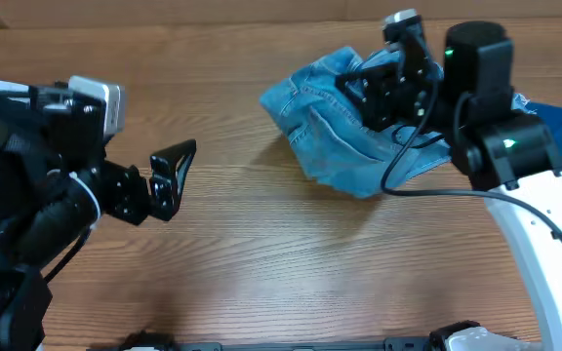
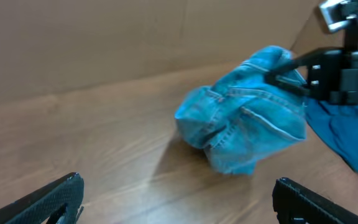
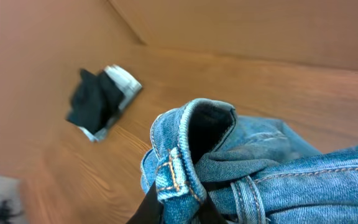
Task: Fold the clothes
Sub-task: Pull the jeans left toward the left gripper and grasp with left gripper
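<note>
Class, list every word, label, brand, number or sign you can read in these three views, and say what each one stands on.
No text can be read in any view.
The light-blue jeans show only orange stitching and a belt loop, with no legible label.
The green lights on the right arm are plain lamps, not signs.
The wooden table carries no markings.

A fixed camera looked straight down on the wooden table from well above, taking in both arms. The left wrist camera sat high, facing across the table toward the jeans and the right gripper, its own fingers at the bottom edge. The right wrist camera sat hard against the same jeans, a black and white pile of cloth small and blurred beyond. All three shared the jeans.
</note>
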Robot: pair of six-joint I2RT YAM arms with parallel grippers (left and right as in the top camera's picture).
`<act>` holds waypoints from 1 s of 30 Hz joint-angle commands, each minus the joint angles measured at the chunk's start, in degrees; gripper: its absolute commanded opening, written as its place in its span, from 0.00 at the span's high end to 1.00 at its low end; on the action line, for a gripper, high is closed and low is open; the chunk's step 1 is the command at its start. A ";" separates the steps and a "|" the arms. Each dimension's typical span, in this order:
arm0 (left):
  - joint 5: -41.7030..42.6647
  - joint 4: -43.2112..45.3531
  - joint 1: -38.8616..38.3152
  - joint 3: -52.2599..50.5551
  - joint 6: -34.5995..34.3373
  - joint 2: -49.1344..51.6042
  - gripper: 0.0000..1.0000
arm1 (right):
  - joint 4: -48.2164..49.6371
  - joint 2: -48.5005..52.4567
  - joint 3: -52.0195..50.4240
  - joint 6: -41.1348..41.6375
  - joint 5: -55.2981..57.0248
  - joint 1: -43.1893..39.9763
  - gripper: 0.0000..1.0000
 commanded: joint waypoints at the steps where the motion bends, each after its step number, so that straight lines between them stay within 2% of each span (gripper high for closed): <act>1: 0.55 -1.95 0.09 -0.28 1.18 1.49 0.00 | 0.70 -1.73 1.05 4.83 15.65 4.44 0.96; 3: 0.72 -2.60 0.09 -0.28 1.16 1.81 0.00 | 1.42 -1.75 1.05 7.15 24.37 6.19 0.96; 5: 0.79 -3.56 0.09 -0.31 1.14 2.08 0.00 | 1.20 -1.81 1.07 12.33 40.17 6.60 0.96; 7: 0.74 -4.63 0.09 -0.28 1.16 2.05 0.00 | 0.61 -1.81 1.07 12.90 46.23 6.25 0.96; 9: 0.70 -5.35 0.09 -0.28 1.46 2.05 0.00 | 0.83 -1.75 1.05 12.87 41.03 6.25 0.96; 11: 0.72 -5.14 0.09 -0.28 1.57 2.05 0.00 | 3.61 -0.50 1.05 12.90 26.10 7.50 0.96; 14: 0.72 -4.37 0.09 -0.28 1.57 2.05 0.00 | 7.74 2.71 1.05 14.34 19.37 11.21 0.96; 15: 0.70 -4.04 0.09 -0.28 1.60 2.05 0.00 | 10.40 5.11 1.05 12.44 16.28 14.08 0.96; 16: 0.48 -4.00 0.09 -0.28 1.70 2.05 0.00 | 12.33 7.34 1.05 7.85 12.59 16.41 0.93; 17: 0.24 -4.09 0.09 -0.28 2.34 2.05 0.00 | 12.46 10.25 1.05 1.01 8.96 19.56 0.78; 18: -0.13 -4.35 0.09 -0.28 2.40 2.05 0.00 | 10.25 12.15 1.05 -4.26 8.76 21.75 0.53; 19: -0.50 -4.57 0.09 -0.28 2.43 2.05 0.00 | 7.65 13.46 1.05 -7.69 10.34 23.23 0.46; 20: -0.94 -4.92 0.09 -0.28 2.43 2.05 0.00 | 3.58 14.93 1.05 -10.47 15.26 24.87 0.45; 22: -0.98 -5.44 0.09 -0.28 2.43 2.05 0.00 | -1.99 16.26 1.05 -10.99 23.47 26.47 0.45; 24: -0.98 -5.77 0.09 -0.31 2.73 2.12 0.00 | -7.08 15.93 1.05 -10.75 27.28 26.97 0.45; 27: -1.01 -5.92 0.09 -0.33 3.28 2.64 0.00 | -11.61 12.57 1.05 -4.63 33.90 26.51 0.39; 30: -0.98 -7.43 0.09 -0.42 3.28 4.26 0.00 | -14.43 9.11 1.05 3.82 42.38 24.61 0.28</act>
